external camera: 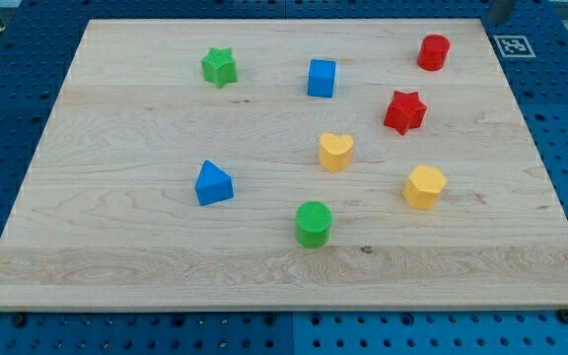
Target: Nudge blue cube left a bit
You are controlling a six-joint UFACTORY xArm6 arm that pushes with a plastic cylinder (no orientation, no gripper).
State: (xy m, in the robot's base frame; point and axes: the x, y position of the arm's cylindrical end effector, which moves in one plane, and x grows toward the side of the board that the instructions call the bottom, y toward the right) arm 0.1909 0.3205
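Note:
The blue cube (pixel 321 78) sits on the wooden board (pixel 116 237) near the view's top, a little right of centre. A green star (pixel 220 67) lies to its left and a red star (pixel 404 111) to its lower right. A short grey piece of my rod shows at the view's top right corner, with my tip (pixel 501 20) at the board's top edge, far to the right of the blue cube and touching no block.
A red cylinder (pixel 434 52) stands at the top right, near my tip. A yellow heart (pixel 335 152), a yellow hexagonal block (pixel 424 186), a green cylinder (pixel 314 224) and a blue triangular block (pixel 213 183) lie lower down. A marker tag (pixel 513 44) sits beside the board.

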